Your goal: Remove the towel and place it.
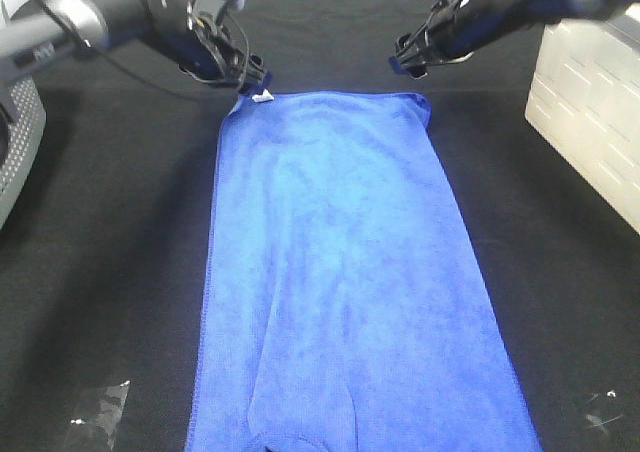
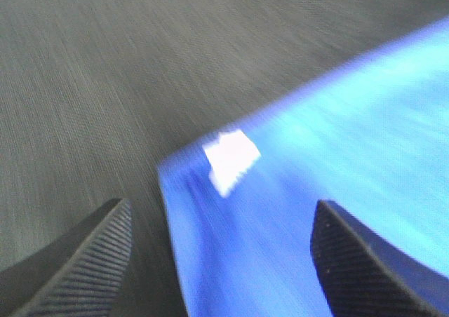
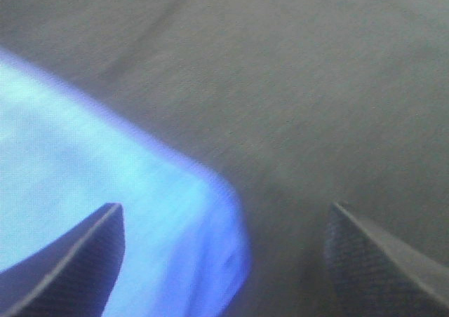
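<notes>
A large royal-blue rectangular microfibre towel [image 1: 345, 272] lies spread flat and lengthwise on the black cloth-covered worktop [image 1: 110, 272], its near end running out of the bottom of the exterior high view and its far edge lying below the two arms. At its far left corner sits a small white tag [image 1: 263, 98]; the tag [image 2: 230, 159] is blurred in the left wrist view and any writing on it cannot be read. The left gripper [image 1: 235, 72] hangs just above that tagged corner, its jaws standing wide apart and holding nothing, with the towel corner [image 2: 295, 212] lying between them. The right gripper [image 1: 405, 60] hangs near the far right corner [image 3: 140, 212], jaws likewise wide and empty. A white ribbed plastic bin [image 1: 590, 102] stands at the right edge, well apart from the towel.
</notes>
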Tool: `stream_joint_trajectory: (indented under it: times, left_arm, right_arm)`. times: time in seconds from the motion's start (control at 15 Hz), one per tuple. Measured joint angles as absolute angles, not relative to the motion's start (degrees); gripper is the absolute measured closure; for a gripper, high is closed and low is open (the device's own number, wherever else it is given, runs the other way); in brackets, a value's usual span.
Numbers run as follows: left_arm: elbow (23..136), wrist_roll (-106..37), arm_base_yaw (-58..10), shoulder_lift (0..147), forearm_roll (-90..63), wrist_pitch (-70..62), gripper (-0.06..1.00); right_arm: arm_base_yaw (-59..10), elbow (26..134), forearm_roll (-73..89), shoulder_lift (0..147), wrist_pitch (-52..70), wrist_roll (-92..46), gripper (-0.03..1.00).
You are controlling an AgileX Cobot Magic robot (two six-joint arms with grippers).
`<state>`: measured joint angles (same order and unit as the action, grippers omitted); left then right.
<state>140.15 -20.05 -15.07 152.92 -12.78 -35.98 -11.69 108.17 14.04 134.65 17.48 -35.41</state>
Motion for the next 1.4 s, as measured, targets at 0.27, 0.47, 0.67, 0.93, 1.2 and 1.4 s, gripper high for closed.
stream_joint_trajectory:
  times: [0.27,0.47,0.67,0.93,1.2,1.4]
  left_arm:
    - [140.15,-9.91,-15.07,145.13,-11.80,-63.25,0.28]
    - [140.15,-2.01,-15.07,139.69,-8.31,-69.04,0.28]
    - [140.15,1.89,-14.38,133.38,-5.33,-69.27,0.28]
    - [137.34,1.89,-6.88,126.51,1.89,-69.39,0.28]
    - [131.67,0.57,2.35,121.52,3.21,-69.73,0.28]
    - [124.56,-0.97,2.86,115.74,2.98,-69.67,0.28]
  right_arm:
    - [-11.69,108.17,20.11,123.82,47.21,-33.40,0.22]
    - [-11.69,108.17,19.77,116.20,61.48,-24.06,0.22]
    - [-11.69,108.17,14.09,108.52,67.67,-12.38,0.22]
    - [-4.01,108.35,11.46,104.85,69.73,-7.16,0.22]
    - [6.65,108.35,12.72,103.65,69.73,-6.25,0.22]
    - [7.10,103.53,8.88,97.12,69.73,-5.79,0.22]
